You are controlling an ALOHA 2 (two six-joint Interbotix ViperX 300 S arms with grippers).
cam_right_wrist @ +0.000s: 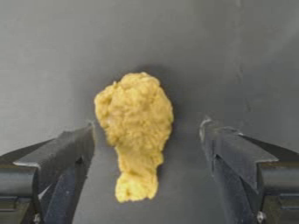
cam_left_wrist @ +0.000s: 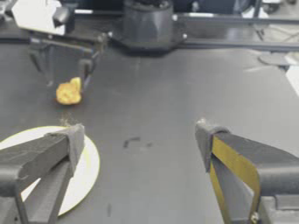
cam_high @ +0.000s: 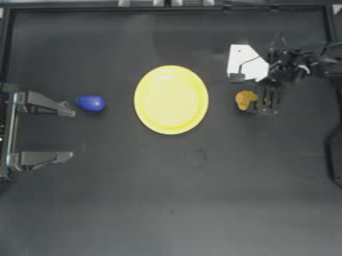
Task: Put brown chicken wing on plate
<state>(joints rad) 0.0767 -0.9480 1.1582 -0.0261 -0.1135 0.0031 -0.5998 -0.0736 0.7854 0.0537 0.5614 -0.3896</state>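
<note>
The brown chicken wing (cam_high: 245,99) lies on the dark table just right of the yellow plate (cam_high: 171,100). My right gripper (cam_high: 266,100) hangs over it, pointing down and open. In the right wrist view the chicken wing (cam_right_wrist: 135,131) sits between the two spread jaws of the right gripper (cam_right_wrist: 147,129), touching neither. My left gripper (cam_high: 67,132) is parked open at the table's left edge. Its wrist view shows the left gripper (cam_left_wrist: 139,131) holding nothing, with the plate (cam_left_wrist: 79,175), the chicken wing (cam_left_wrist: 68,92) and the right gripper (cam_left_wrist: 64,65) farther off.
A small blue rounded object (cam_high: 91,103) rests left of the plate, close to the upper finger of the left gripper. A white tag-like piece (cam_high: 244,62) on the right arm sits above the wing. Dark rails run along the table's far edge.
</note>
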